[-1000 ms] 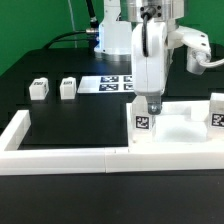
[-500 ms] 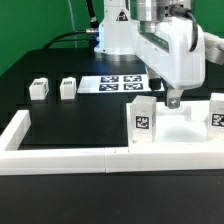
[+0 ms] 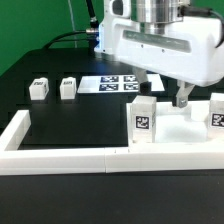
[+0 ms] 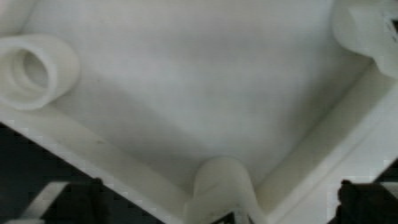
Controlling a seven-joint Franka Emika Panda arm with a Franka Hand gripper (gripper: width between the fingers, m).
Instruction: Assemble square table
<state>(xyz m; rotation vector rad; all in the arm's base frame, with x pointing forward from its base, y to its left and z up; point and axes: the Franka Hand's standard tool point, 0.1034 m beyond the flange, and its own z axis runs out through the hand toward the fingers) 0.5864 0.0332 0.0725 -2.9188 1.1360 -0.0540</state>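
Observation:
The square table's white slab (image 3: 176,130) lies inside the corner of the white fence at the exterior view's front right. On it stand two tagged legs upright, one (image 3: 143,122) at its near left corner and one (image 3: 217,112) at the right edge. Two more tagged legs (image 3: 39,88) (image 3: 68,87) rest on the black table at the left. My gripper (image 3: 181,99) hangs open just above the slab, between the two upright legs, holding nothing. In the wrist view the slab (image 4: 196,90) fills the picture, with a round socket (image 4: 36,72) at the upper left and a rim corner between my dark fingertips (image 4: 43,200).
The marker board (image 3: 117,85) lies flat behind the slab. Long white fence bars run along the front (image 3: 70,157) and the left (image 3: 16,133). The arm's bulky white body (image 3: 160,45) hangs over the back right.
The gripper has turned nearly in place beside the near left upright leg. The jaws stayed open, and the leg stays standing.

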